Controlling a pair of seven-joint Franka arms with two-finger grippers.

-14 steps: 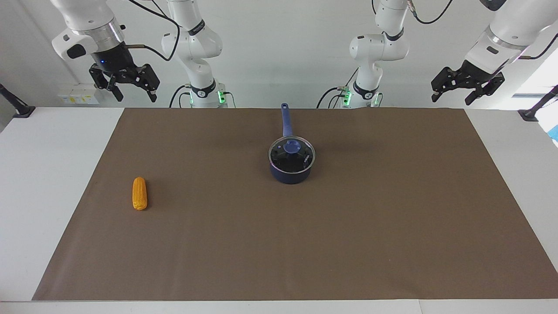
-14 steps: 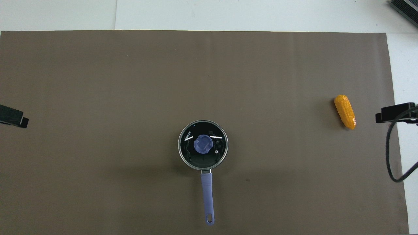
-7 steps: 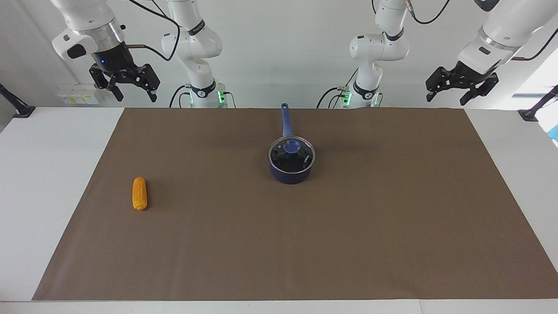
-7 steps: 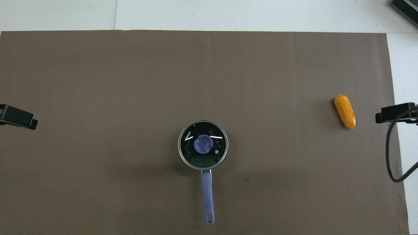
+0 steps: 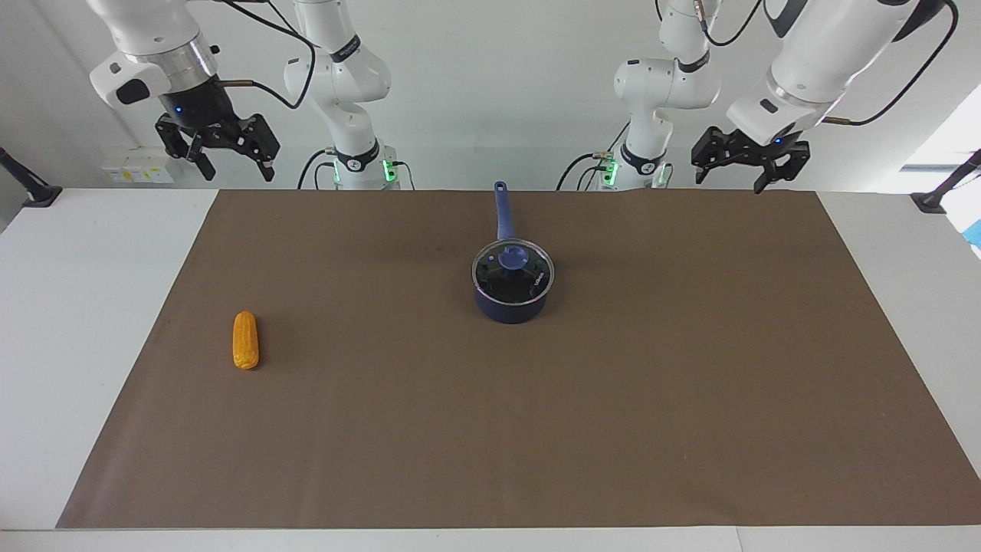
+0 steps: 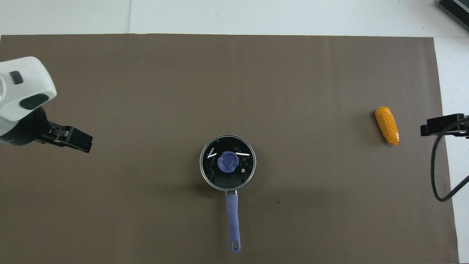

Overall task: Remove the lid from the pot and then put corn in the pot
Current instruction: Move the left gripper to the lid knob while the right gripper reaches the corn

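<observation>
The dark blue pot (image 5: pixel 512 300) stands mid-mat with its long handle (image 5: pixel 502 208) pointing toward the robots. The glass lid (image 5: pixel 529 277) with a blue knob (image 5: pixel 512 259) sits on it; the pot also shows in the overhead view (image 6: pixel 227 185), with the lid (image 6: pixel 242 172) on it. The yellow-orange corn (image 5: pixel 245 340) lies on the mat near the right arm's end, also in the overhead view (image 6: pixel 387 125). My left gripper (image 5: pixel 732 178) is open and empty, in the air over the mat toward the left arm's end. My right gripper (image 5: pixel 234 162) is open and empty, raised at the right arm's end.
A brown mat (image 5: pixel 690 383) covers most of the white table (image 5: pixel 77 307). In the overhead view a left finger (image 6: pixel 73 137) and a right finger (image 6: pixel 441 124) show at the edges, and a black cable (image 6: pixel 436 172) hangs by the right gripper.
My left gripper has swung in over the mat toward the pot. The right gripper, pot, lid and corn have not moved.
</observation>
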